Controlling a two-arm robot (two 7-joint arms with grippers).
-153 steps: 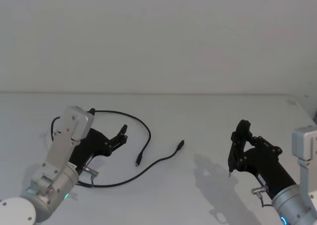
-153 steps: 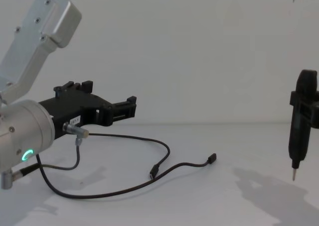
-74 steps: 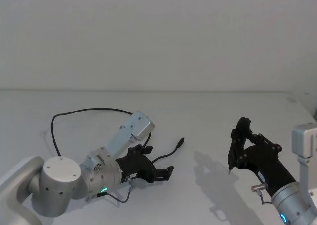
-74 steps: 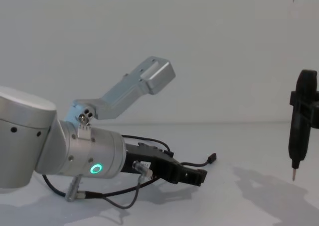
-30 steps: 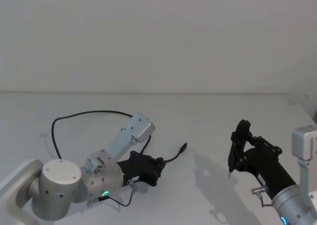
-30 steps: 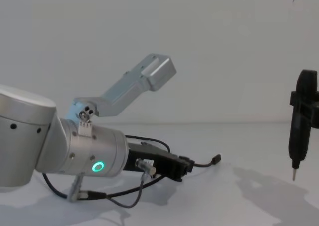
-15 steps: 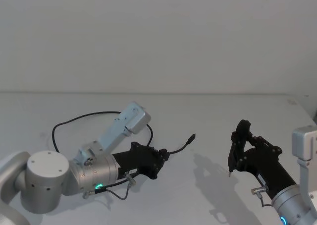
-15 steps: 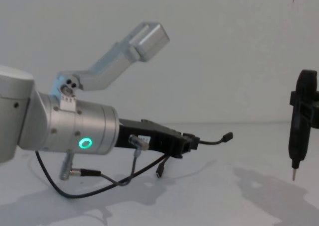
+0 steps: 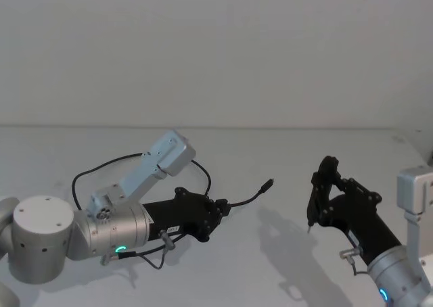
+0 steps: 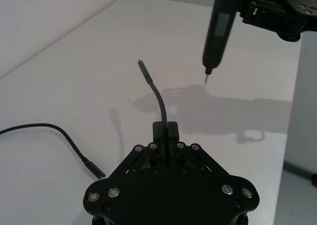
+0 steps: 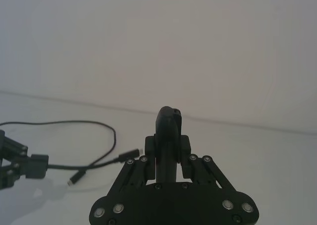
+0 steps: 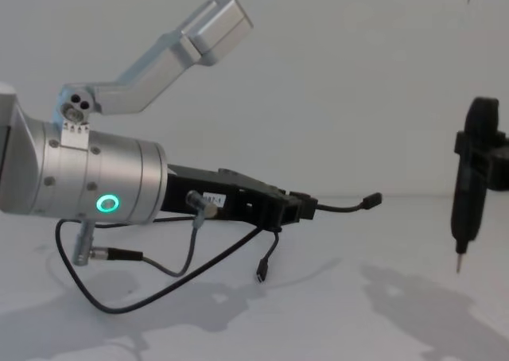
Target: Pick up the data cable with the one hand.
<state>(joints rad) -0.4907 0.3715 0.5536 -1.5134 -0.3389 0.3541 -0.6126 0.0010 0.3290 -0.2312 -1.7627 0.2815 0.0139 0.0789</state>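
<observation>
Chest view: left tool [image 12: 300, 206] pinching data cable [image 12: 342, 209], cable partly hidden behind arm [image 12: 95, 188]; right tool [image 12: 471, 182] well apart.

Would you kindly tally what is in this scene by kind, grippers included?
data cable, clamped in the left gripper: 1
grippers, left gripper and right gripper: 2
pointed black tool, clamped in the right gripper: 1
Total: 4
</observation>
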